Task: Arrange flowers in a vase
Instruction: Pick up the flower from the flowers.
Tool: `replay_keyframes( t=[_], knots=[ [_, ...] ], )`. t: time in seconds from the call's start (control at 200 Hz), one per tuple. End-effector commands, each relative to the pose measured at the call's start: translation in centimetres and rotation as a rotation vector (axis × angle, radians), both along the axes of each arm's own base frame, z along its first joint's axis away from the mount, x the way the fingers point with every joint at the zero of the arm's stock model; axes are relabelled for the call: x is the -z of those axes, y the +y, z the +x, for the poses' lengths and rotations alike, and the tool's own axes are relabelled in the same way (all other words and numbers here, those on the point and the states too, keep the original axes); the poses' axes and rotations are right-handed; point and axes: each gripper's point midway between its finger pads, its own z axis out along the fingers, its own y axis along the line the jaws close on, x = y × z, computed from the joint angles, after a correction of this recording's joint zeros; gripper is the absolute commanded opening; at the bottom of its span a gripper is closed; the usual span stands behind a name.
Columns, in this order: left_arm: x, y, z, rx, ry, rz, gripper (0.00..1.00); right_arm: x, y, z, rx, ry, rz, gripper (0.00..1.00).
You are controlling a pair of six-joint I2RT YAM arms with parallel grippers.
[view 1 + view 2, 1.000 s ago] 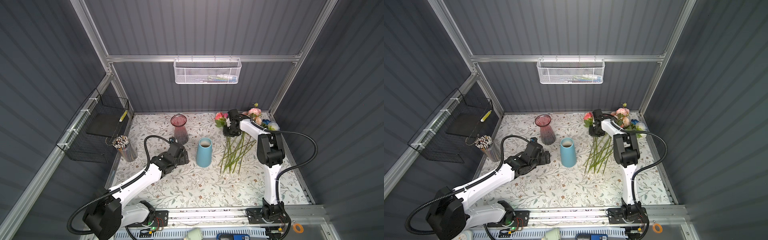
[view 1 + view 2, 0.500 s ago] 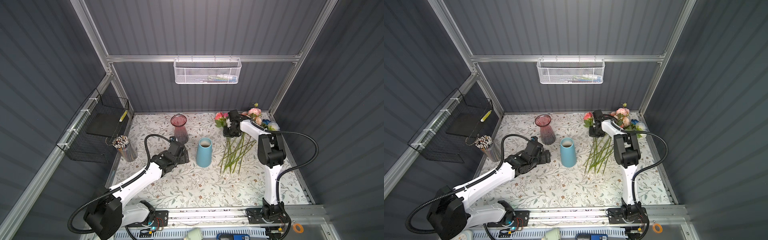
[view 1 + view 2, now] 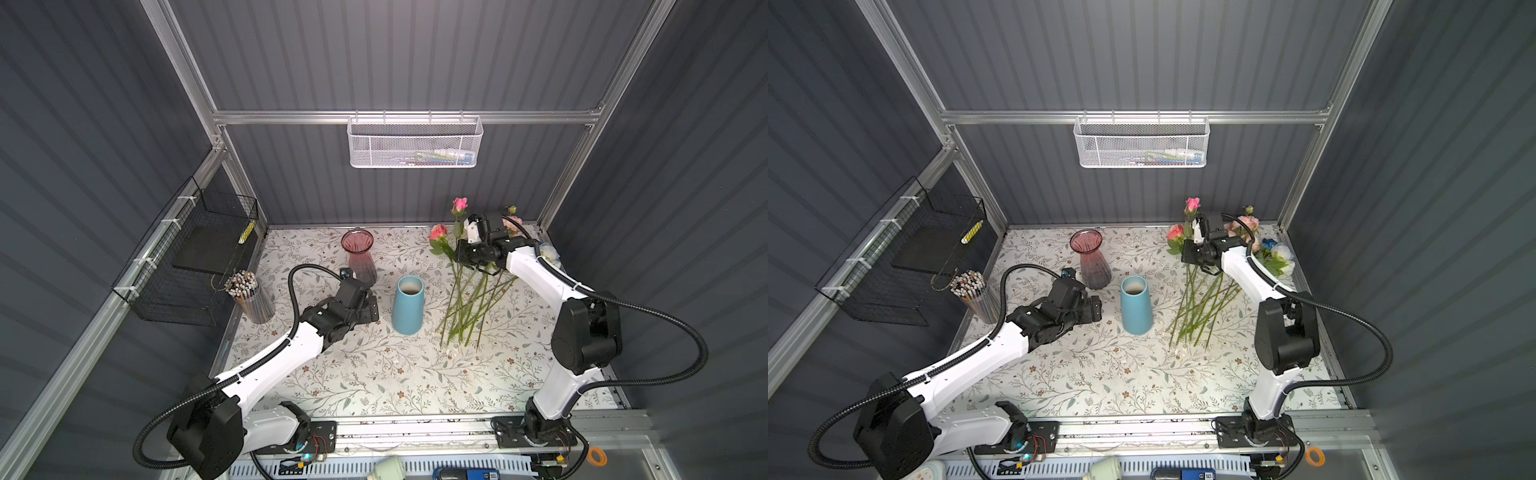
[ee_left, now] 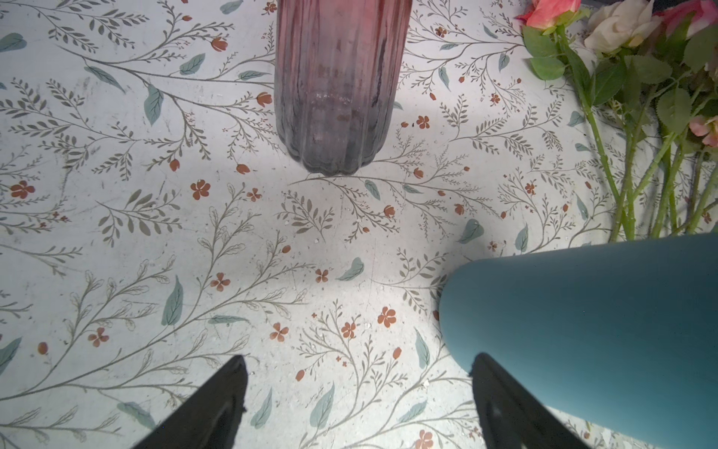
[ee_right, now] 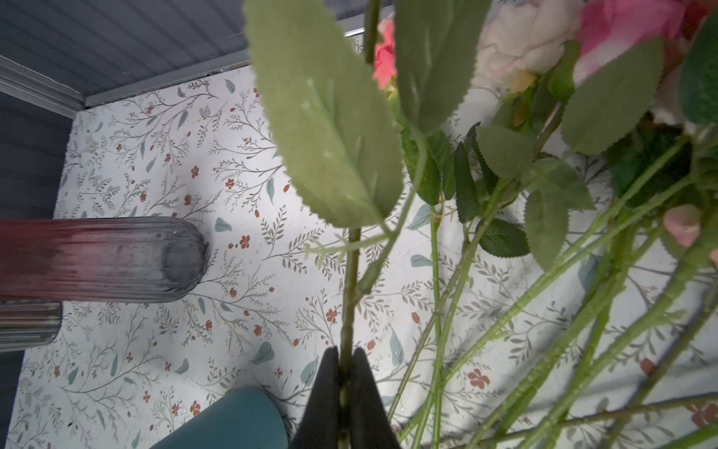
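Blue vase (image 3: 408,305) (pink vase (image 3: 358,257) behind) stands beside flowers (image 3: 467,301).

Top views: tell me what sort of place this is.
Likely a robot test cell, staged as a flower-arranging bench: grey ribbed wall panels on an aluminium frame, two white robot arms bolted at the front, and a floral-patterned tabletop with green-stemmed artificial flowers.

**2 robot arms: 1 claw open, 1 clamped**

The left arm (image 3: 282,353) reaches forward and low, with its elbow bent. The left gripper (image 4: 357,359) has its 2 fingers spread wide, with nothing between them. The right arm (image 3: 540,274) stretches forward from a high elbow. The right gripper (image 5: 345,352) is pinched closed on a flower stem (image 5: 348,280), which runs out ahead of its fingertips.
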Motion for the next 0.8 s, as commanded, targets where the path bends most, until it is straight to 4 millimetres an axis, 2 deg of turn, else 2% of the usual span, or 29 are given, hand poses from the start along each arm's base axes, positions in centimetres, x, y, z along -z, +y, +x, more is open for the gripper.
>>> replay_keyframes(
  t=[0.0, 0.17, 0.28, 0.45, 0.54, 0.715, 0.795],
  knots=[
    [-1.9, 0.0, 0.3, 0.016, -0.031, -0.001, 0.91, -3.3, 0.8, -1.2, -0.009, -0.103, 0.064, 0.05],
    [-2.6, 0.4, 0.2, 0.005, -0.058, -0.007, 0.91, -6.6, 0.8, -4.8, -0.009, -0.225, 0.085, 0.05],
    [-3.1, 0.7, 0.0, -0.003, -0.074, -0.010, 0.91, -9.7, 0.9, -6.7, -0.017, -0.311, 0.090, 0.05],
    [-3.9, 1.2, -0.3, -0.015, -0.105, -0.028, 0.91, -16.1, 1.6, -9.0, -0.048, -0.466, 0.113, 0.05],
    [-3.6, 1.6, -0.8, -0.031, -0.102, -0.038, 0.91, -20.2, 2.0, -9.9, -0.061, -0.561, 0.119, 0.05],
    [-2.0, 2.6, -2.2, -0.073, -0.087, -0.091, 0.92, -27.3, 2.8, -10.2, -0.070, -0.720, 0.148, 0.05],
    [-1.8, 2.2, -2.7, -0.067, -0.078, -0.138, 0.92, -30.6, 3.2, -10.0, -0.069, -0.790, 0.169, 0.05]
  ],
)
